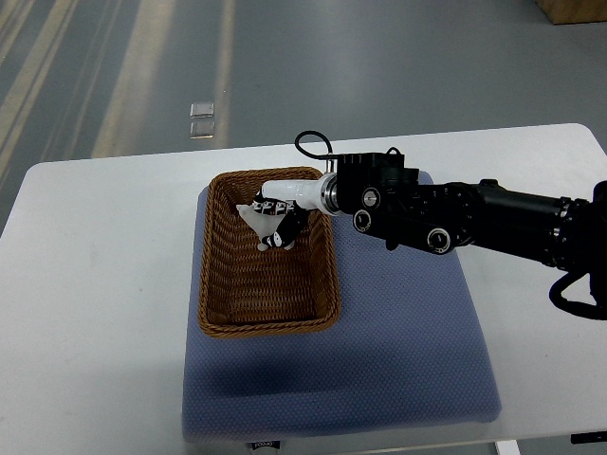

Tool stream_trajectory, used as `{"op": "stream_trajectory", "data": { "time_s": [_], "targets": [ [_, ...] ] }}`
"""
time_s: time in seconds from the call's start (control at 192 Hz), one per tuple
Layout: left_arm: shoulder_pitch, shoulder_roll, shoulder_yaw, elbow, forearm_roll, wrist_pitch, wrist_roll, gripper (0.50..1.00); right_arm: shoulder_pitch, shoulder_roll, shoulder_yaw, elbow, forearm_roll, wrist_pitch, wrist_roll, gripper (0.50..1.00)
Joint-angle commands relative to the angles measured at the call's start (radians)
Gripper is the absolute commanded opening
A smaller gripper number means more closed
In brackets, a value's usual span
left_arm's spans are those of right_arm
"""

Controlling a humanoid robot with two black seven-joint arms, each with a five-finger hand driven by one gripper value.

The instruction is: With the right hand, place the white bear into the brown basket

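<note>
The right hand [277, 223] reaches in from three o'clock and hangs over the twelve o'clock end of the brown basket [228, 308], fingers curled around the white bear [254, 217], which is already inside the rim. This looks like the release step: the fingers need to open and let the bear settle on the weave.

Woven wicker basket [268, 299], textured cloth mat [398, 351]

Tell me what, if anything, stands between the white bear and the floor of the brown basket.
Nothing visible does. The right hand holds the white bear inside the brown basket, over its far end. The woven floor around it is bare; whether the bear already touches it cannot be told.
</note>
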Motion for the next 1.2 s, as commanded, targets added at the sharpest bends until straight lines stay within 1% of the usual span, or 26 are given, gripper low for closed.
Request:
{"op": "stream_trajectory", "data": {
  "time_s": [0.0, 0.042, 0.078, 0.125, 0.141, 0.151, 0.156, 0.161, 0.167, 0.198, 0.26, 0.286, 0.328, 0.38, 0.438, 0.516, 0.578, 0.682, 0.823, 0.87, 0.958, 1.13, 1.193],
  "targets": [
    [0.000, 0.000, -0.001, 0.000, 0.000, -0.001, 0.000, 1.000, -0.009, 0.000, 0.001, 0.000, 0.001, -0.001, 0.000, 0.603],
    [0.000, 0.000, -0.001, 0.000, 0.000, -0.001, 0.000, 1.000, -0.009, 0.000, 0.001, 0.000, 0.003, 0.001, 0.000, 0.619],
    [0.000, 0.000, -0.001, 0.001, 0.000, -0.001, 0.000, 1.000, -0.009, 0.000, 0.001, 0.000, 0.003, 0.002, 0.002, 0.670],
    [0.000, 0.000, -0.001, 0.001, 0.000, -0.001, 0.000, 1.000, -0.009, 0.000, 0.001, 0.000, 0.004, 0.002, 0.005, 0.699],
    [0.000, 0.000, -0.001, 0.001, 0.000, -0.002, 0.000, 1.000, -0.009, 0.000, 0.001, 0.000, 0.004, 0.004, 0.006, 0.721],
    [0.000, 0.000, -0.001, 0.001, 0.000, -0.002, 0.000, 1.000, -0.009, 0.000, 0.001, 0.000, 0.004, 0.004, 0.006, 0.721],
    [0.000, 0.000, -0.001, 0.001, 0.000, -0.002, 0.000, 1.000, -0.009, 0.000, 0.001, 0.000, 0.004, 0.004, 0.008, 0.735],
    [0.000, 0.000, -0.001, 0.001, 0.000, -0.002, 0.000, 1.000, -0.009, 0.000, 0.001, 0.000, 0.004, 0.004, 0.008, 0.735],
    [0.000, 0.000, -0.001, 0.001, 0.000, -0.002, 0.000, 1.000, -0.009, 0.000, 0.001, 0.000, 0.006, 0.005, 0.009, 0.752],
    [0.000, 0.000, -0.001, 0.001, 0.000, -0.002, 0.000, 1.000, -0.009, 0.000, 0.001, 0.001, 0.007, 0.007, 0.011, 0.782],
    [0.000, 0.000, -0.001, 0.001, 0.000, -0.002, 0.000, 1.000, -0.009, 0.000, 0.001, 0.001, 0.007, 0.010, 0.014, 0.801],
    [0.000, 0.000, -0.001, 0.001, 0.000, -0.002, 0.000, 1.000, -0.008, 0.000, 0.003, 0.001, 0.007, 0.010, 0.014, 0.827],
    [0.000, 0.000, -0.001, 0.001, 0.000, -0.001, 0.000, 1.000, -0.006, 0.000, 0.004, 0.001, 0.010, 0.012, 0.014, 0.856],
    [0.000, 0.000, -0.001, 0.001, 0.000, -0.002, 0.000, 1.000, 0.000, 0.000, 0.006, 0.001, 0.013, 0.015, 0.014, 0.862],
    [0.000, 0.000, -0.001, 0.001, 0.000, -0.001, 0.000, 1.000, 0.005, 0.000, 0.012, 0.001, 0.015, 0.018, 0.014, 0.895],
    [0.000, 0.000, -0.003, 0.001, 0.000, -0.002, 0.000, 1.000, 0.011, 0.000, 0.023, 0.003, 0.018, 0.018, 0.014, 0.897],
    [0.000, 0.000, -0.001, 0.001, 0.000, -0.002, 0.000, 1.000, 0.049, 0.000, 0.052, 0.001, 0.020, 0.015, 0.015, 0.897],
    [0.000, 0.000, -0.003, 0.001, 0.000, -0.001, 0.000, 1.000, 0.080, 0.000, 0.179, 0.001, 0.035, 0.013, 0.023, 0.897],
    [0.000, 0.000, -0.003, 0.001, 0.000, 0.001, 0.000, 1.000, 0.062, -0.089, 0.388, 0.000, 0.062, 0.005, 0.041, 0.897],
    [0.000, 0.000, -0.003, 0.001, 0.000, 0.001, 0.000, 1.000, 0.031, -0.109, 0.458, 0.000, 0.067, 0.005, 0.046, 0.897],
    [0.000, 0.000, -0.003, 0.000, 0.000, 0.001, 0.000, 1.000, -0.087, -0.144, 0.638, 0.000, 0.069, 0.002, 0.048, 0.897],
    [0.000, 0.000, -0.003, -0.002, 0.000, 0.001, 0.000, 1.000, -0.274, -0.130, 0.991, -0.003, 0.070, -0.028, 0.049, 0.897],
    [0.000, 0.000, -0.003, -0.002, 0.000, 0.001, 0.000, 1.000, -0.340, -0.115, 1.100, -0.003, 0.089, -0.034, 0.069, 0.899]
  ]
}}
